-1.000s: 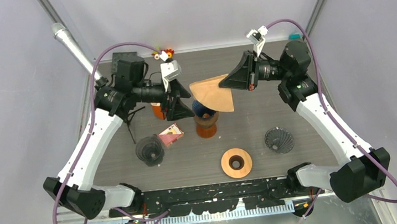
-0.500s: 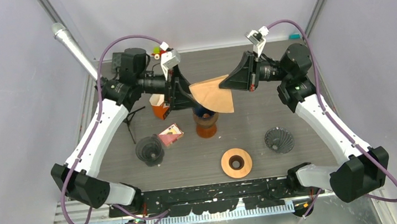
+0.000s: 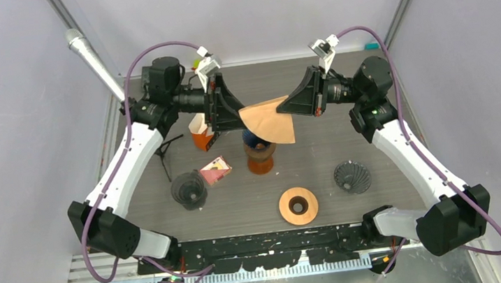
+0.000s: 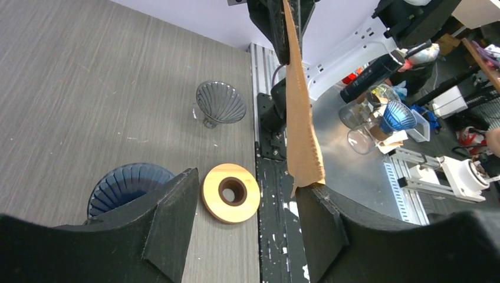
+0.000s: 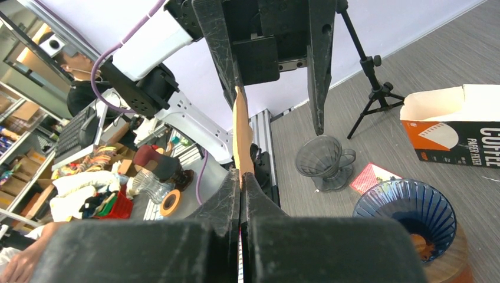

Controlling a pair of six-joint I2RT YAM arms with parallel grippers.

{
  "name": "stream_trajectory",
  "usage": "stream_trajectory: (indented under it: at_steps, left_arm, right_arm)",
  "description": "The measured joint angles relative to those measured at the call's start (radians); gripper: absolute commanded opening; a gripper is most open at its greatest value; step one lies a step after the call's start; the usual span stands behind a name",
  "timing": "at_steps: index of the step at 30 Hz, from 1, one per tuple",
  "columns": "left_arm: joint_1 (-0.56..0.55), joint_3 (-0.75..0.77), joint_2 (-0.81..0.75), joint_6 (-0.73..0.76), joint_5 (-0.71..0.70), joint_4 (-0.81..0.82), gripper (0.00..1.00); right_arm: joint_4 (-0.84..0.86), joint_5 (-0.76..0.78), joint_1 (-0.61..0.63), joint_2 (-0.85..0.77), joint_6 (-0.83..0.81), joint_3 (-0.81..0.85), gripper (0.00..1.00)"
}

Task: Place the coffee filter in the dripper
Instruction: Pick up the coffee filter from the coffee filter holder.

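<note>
A light wooden ring (image 3: pixel 299 205) is laid flat on the grey wood-grain desk (image 3: pixel 240 202), near its front edge. A smoky glass dripper (image 3: pixel 189 189) is stood to the left of the ring and a second smoky dripper (image 3: pixel 352 176) to its right. A small pink packet (image 3: pixel 215 170) is laid just beside the left one. An open orange filter box (image 5: pixel 448 138) and a small black tripod (image 5: pixel 368 88) are set farther back on the left.

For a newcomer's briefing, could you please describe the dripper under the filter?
Start at the middle of the table, just beneath the brown paper filter. The dripper there is blue and sits on a brown stand, unlike the two grey drippers on the tabletop.
</note>
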Motion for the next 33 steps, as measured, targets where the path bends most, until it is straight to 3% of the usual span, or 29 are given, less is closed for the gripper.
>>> stream_trajectory:
  at_steps: [10, 16, 24, 30, 33]
  left_arm:
    - [0.000, -0.089, 0.030, -0.214, 0.029, 0.236, 0.62]
    - [-0.013, -0.323, 0.037, -0.589, -0.018, 0.762, 0.63]
    - [-0.018, -0.354, 0.070, -0.833, -0.067, 1.073, 0.63]
    - [-0.026, -0.354, 0.083, -0.914, -0.076, 1.192, 0.49]
    - [-0.039, -0.354, 0.098, -0.940, -0.085, 1.227, 0.46]
  right_arm:
    - [0.018, 0.018, 0.000, 0.000, 0.006, -0.020, 0.01]
    - [0.109, 0.076, 0.000, 0.006, 0.072, -0.069, 0.01]
    - [0.174, 0.152, -0.005, 0.028, 0.114, -0.098, 0.01]
    - [0.185, 0.189, -0.005, 0.052, 0.126, -0.116, 0.01]
    - [0.209, 0.209, -0.005, 0.057, 0.143, -0.132, 0.01]
